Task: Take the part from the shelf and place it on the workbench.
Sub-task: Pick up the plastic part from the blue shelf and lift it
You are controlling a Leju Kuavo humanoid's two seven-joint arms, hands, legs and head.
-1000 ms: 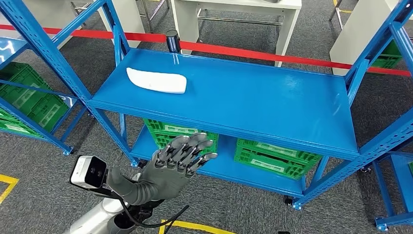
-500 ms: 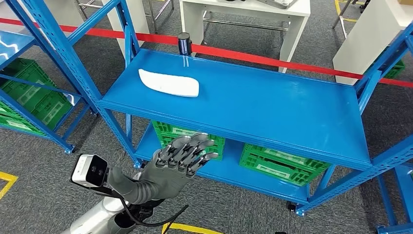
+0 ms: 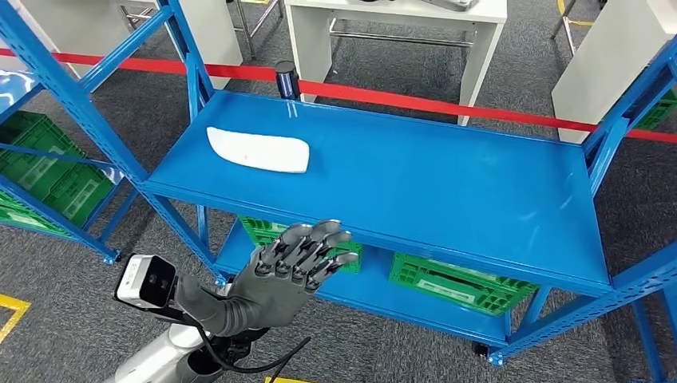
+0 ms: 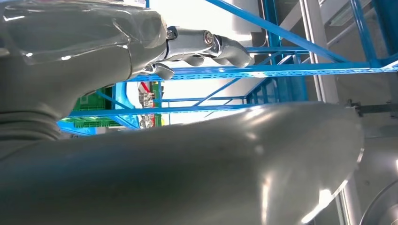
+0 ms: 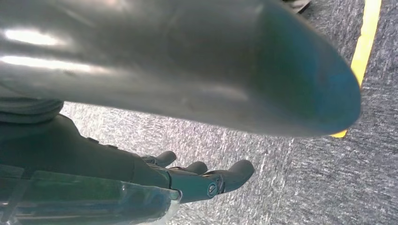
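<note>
A flat white part (image 3: 259, 149) lies on the top board of the blue shelf (image 3: 447, 183), toward its left end. My left hand (image 3: 287, 267) is raised in front of the shelf's near edge, well short of the part, fingers stretched out and holding nothing. In the left wrist view the fingers (image 4: 206, 44) reach toward blue shelf beams. My right hand (image 5: 187, 180) hangs over grey carpet with its fingers extended and nothing in them.
Green crates (image 3: 451, 283) sit on the shelf's lower board, and more on a second blue rack (image 3: 40, 171) at left. A red line (image 3: 415, 100) runs behind the shelf, with white tables (image 3: 395, 24) beyond. A yellow floor line (image 5: 363, 51) lies near my right hand.
The whole view has shifted as the camera moved; the shelf and part sit a little lower and further left than half a second ago. My left hand keeps the same raised pose.
</note>
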